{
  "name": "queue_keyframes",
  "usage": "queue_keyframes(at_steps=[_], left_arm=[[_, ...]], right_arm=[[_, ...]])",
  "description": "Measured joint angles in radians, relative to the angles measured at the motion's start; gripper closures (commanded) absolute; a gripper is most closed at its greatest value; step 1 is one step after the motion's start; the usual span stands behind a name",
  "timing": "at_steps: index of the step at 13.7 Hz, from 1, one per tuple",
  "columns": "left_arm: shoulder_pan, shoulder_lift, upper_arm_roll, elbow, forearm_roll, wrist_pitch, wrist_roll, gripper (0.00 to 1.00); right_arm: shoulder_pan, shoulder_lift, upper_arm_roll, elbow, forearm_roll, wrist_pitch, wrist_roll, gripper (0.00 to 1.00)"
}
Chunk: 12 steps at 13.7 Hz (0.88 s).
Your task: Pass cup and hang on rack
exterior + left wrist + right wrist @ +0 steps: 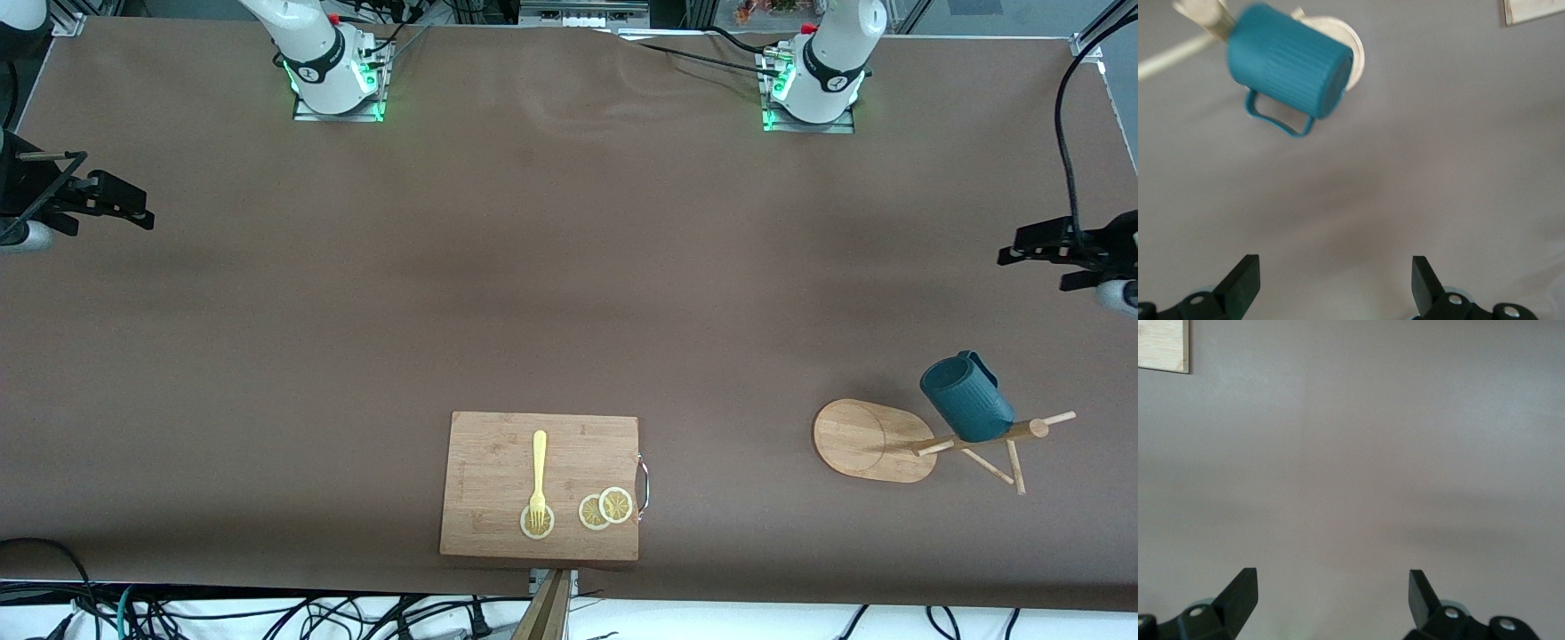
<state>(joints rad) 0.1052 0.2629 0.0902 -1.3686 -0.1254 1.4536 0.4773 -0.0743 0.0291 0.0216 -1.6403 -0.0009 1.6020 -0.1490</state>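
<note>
The dark teal cup (967,397) hangs tilted on a peg of the light wooden rack (867,440), which stands toward the left arm's end of the table. In the left wrist view the cup (1288,63) shows its ribbed side and its handle, with the rack's base (1357,57) under it. My left gripper (1036,262) is open and empty over bare table, apart from the cup; its jaws stand wide in its own view (1336,283). My right gripper (116,209) waits open and empty at the right arm's end (1333,600).
A wooden cutting board (498,453) with a metal handle lies near the table's front edge, midway between the arms. It carries a yellow fork (539,476) and lemon slices (606,508). Its corner shows in both wrist views (1535,10) (1161,345).
</note>
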Motion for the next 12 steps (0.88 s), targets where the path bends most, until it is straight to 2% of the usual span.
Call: queue_keyframes(at_steps=[2,5,7,9,12], left_arm=[[0.000,-0.004,-0.002,0.060,0.042,-0.003,0.000,0.00],[-0.008,-0.006,-0.038,0.091,0.112,-0.017,-0.049,0.00],[-0.023,-0.015,-0.089,0.092,0.154,-0.021,-0.199,0.00],[-0.055,-0.046,-0.108,0.079,0.160,-0.050,-0.379,0.00],[-0.058,-0.091,-0.107,0.032,0.160,-0.060,-0.427,0.00]], right_arm=[[0.000,0.000,0.000,0.000,0.001,0.000,0.000,0.00],[0.000,0.000,0.000,0.000,0.001,0.000,0.000,0.00],[0.000,0.000,0.000,0.000,0.002,0.000,0.000,0.00],[0.000,0.000,0.000,0.000,0.002,0.000,0.000,0.00],[0.000,0.000,0.000,0.000,0.002,0.000,0.000,0.00]])
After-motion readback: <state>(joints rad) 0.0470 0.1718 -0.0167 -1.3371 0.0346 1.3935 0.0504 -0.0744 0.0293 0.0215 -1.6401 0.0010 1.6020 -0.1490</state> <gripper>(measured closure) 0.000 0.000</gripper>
